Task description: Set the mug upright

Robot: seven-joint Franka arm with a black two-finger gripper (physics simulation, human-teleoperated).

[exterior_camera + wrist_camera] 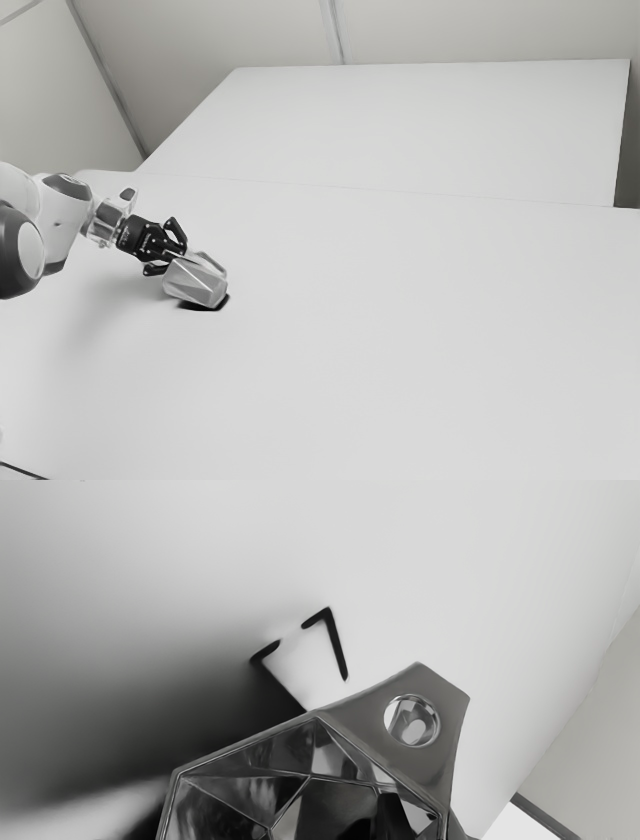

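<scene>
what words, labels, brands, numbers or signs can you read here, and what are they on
No text is readable.
Pincer: small pale marks on its black housing, too small to read.
White arm: a tiny dark mark, too small to make out.
Mug: no lettering on the visible faces.

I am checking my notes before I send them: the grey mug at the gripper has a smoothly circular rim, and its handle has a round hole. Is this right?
Not quite: the rim is angular, with straight edges meeting at corners, as the wrist view shows. The grey mug is at the gripper, and its handle has a round hole.
</scene>
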